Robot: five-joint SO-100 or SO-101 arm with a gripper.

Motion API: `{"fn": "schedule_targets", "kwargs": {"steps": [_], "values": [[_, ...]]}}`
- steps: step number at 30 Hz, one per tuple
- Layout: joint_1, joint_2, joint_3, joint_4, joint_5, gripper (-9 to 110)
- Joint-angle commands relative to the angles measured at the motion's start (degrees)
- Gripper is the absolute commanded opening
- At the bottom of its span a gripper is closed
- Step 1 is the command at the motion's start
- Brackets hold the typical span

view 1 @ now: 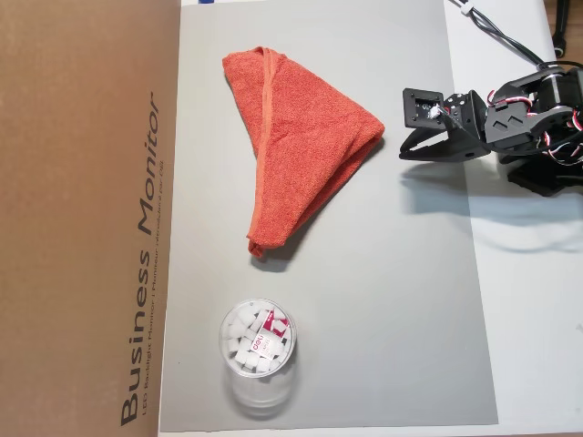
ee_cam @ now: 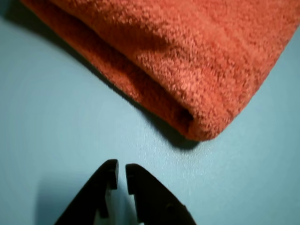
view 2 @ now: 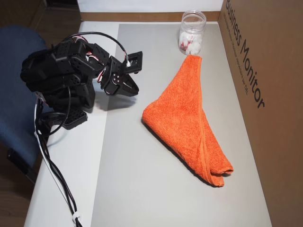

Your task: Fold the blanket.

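the blanket (view 1: 296, 146) already lies doubled into a triangle at the upper centre of an overhead view, so one fold looks done; another may remain. the pincer (view 1: 407, 144), empty with tips nearly pressed together, sits just right of its corner. beyond, a plastic cup (view 1: 258, 350) and cardboard box (view 1: 82, 209) stand clear.

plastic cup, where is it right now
In an overhead view the plastic cup stands low on the grey mat, just below the blanket's tip, beside the cardboard box.
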Motion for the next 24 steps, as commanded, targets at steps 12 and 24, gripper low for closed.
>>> {"fn": "schedule_targets", "kwargs": {"steps": [12, 24], "values": [[0.3, 0.4, 0.5, 16.0, 0.4, 0], [0.4, 0.4, 0.5, 20.3, -0.3, 0]]}}
